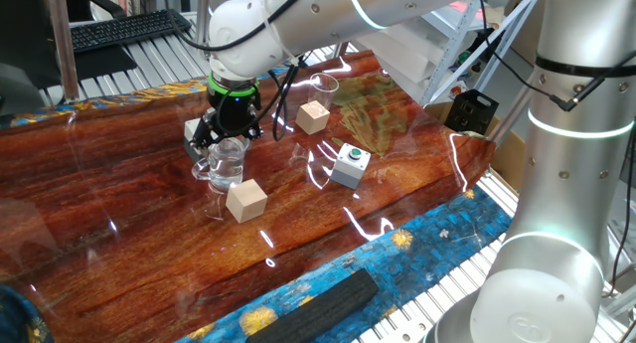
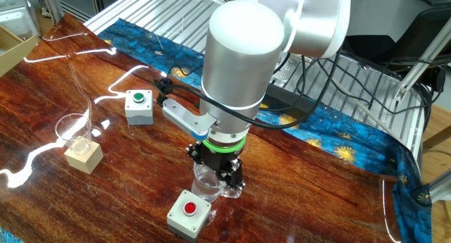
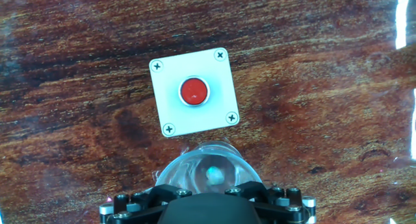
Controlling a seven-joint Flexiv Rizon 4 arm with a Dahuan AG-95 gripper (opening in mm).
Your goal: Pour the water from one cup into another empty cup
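Observation:
The clear glass mug (image 1: 227,167) (image 2: 209,189) stands upright on the wooden table, just beside the red-button box. My gripper (image 1: 228,136) (image 2: 220,174) is lowered over it, one finger on each side of the glass. Whether the fingers touch the glass does not show. In the hand view the mug's round rim (image 3: 209,169) fills the bottom centre, right in front of my gripper (image 3: 208,199). Water inside cannot be made out for sure. The smaller clear cup (image 1: 324,84) (image 2: 72,127) stands apart, far across the table on top of a wooden cube (image 1: 313,116) (image 2: 84,156).
A white box with a red button (image 2: 190,213) (image 3: 194,92) lies right by the mug. A grey box with a green button (image 1: 350,164) (image 2: 139,106) sits mid-table. Another wooden cube (image 1: 246,200) rests close to the mug. A black bar (image 1: 318,301) lies on the blue cloth at the table's edge.

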